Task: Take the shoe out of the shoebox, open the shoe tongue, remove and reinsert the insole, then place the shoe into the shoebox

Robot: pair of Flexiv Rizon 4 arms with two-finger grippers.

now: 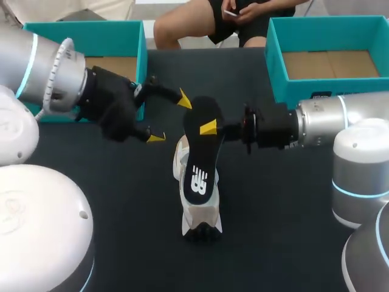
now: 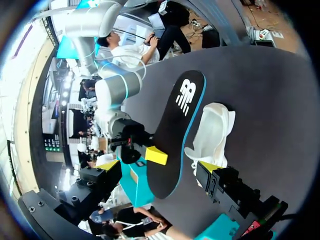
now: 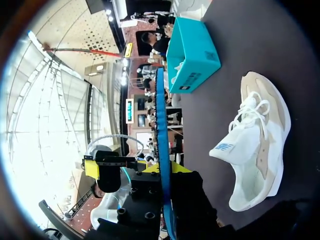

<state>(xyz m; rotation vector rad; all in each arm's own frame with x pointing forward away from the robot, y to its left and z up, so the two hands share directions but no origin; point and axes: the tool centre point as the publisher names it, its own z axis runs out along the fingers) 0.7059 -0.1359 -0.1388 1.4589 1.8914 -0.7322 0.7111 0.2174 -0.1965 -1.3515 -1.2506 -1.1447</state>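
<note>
At far left on the desk (image 1: 121,201), a teal left-hand shoebox (image 1: 91,29), open and well apart from the action. Next across, the left gripper (image 1: 171,119), fingers spread wide and holding nothing, poised just beside the far end of the insole (image 1: 200,152). At centre, that black insole out of the shoe and held aloft, its logo end hanging over the pale shoe (image 1: 200,213), itself out of the box and resting unheld on the desk beneath. To the right, the right gripper (image 1: 213,129), fingers clenched on the insole towards its far end, one yellow tip flat against its face. At far right, a teal right-hand shoebox (image 1: 276,73).

Likely trouble from here:
- With the pinch so far towards one end, a long free length liable to flex or swing and miss the shoe's opening on the way back in.
- With nothing steadying the shoe, a push from the insole apt to slide or tip it.
- With the open left fingers so near, a stray brush enough to twist the insole askew in its pinch.
</note>
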